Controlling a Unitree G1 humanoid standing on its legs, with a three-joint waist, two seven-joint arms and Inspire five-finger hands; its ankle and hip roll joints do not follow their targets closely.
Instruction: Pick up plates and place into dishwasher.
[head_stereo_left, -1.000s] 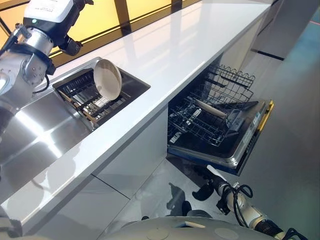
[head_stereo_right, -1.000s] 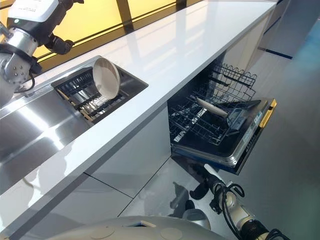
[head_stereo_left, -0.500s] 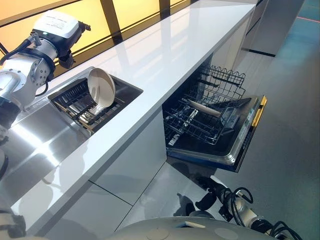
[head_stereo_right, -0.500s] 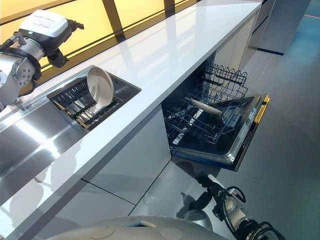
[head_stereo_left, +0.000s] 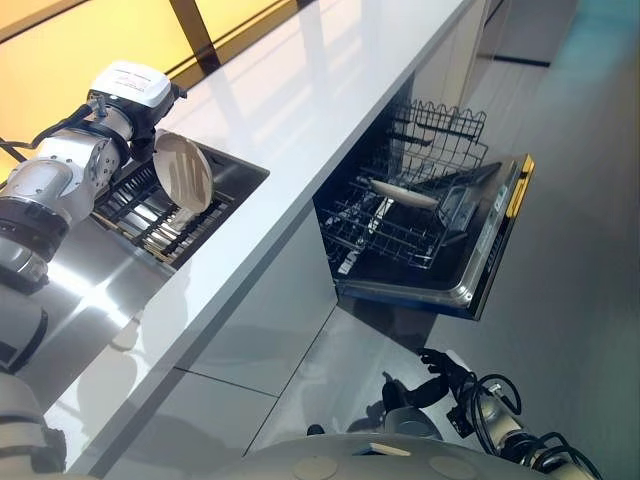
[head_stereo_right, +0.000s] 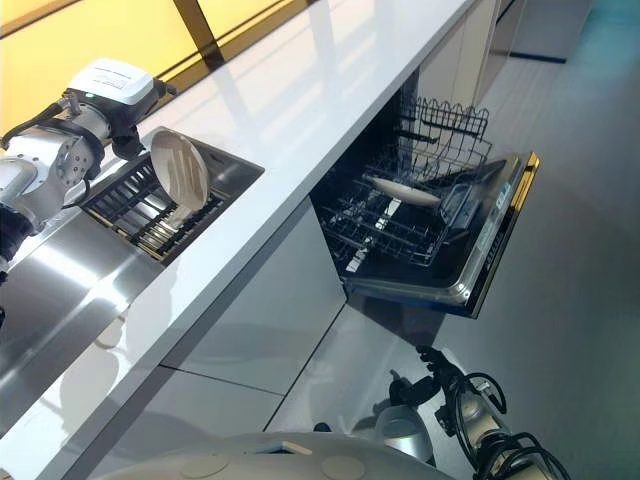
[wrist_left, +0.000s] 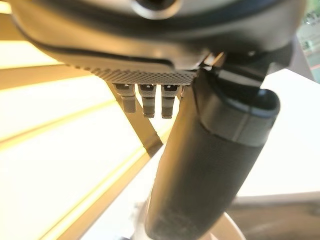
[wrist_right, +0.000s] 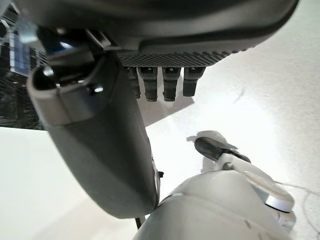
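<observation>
Plate: a cream plate (head_stereo_left: 183, 172) stands on edge in the drying rack (head_stereo_left: 150, 215) sunk in the sink (head_stereo_left: 70, 300), far left on the counter (head_stereo_left: 330, 90).
Left hand: the left hand (head_stereo_right: 128, 140) sits just behind the plate's rim; its wrist view shows straight fingers (wrist_left: 144, 102) and the thumb past them, so it reads as open, with no grasp yet.
Right hand: the right hand (head_stereo_left: 440, 368) hangs low over the floor, near right, fingers loosely spread, holding nothing.
Done: one plate (head_stereo_left: 403, 194) already lies in the dishwasher's lower basket (head_stereo_left: 400, 225), which is pulled out over the open door (head_stereo_left: 490, 250).
Left: by my judgement, grip the rack plate, lift it clear, carry it right and slot it in the basket.
In the way: the counter edge lies between sink and dishwasher; the lower basket's far side stands behind the plate in it.
</observation>
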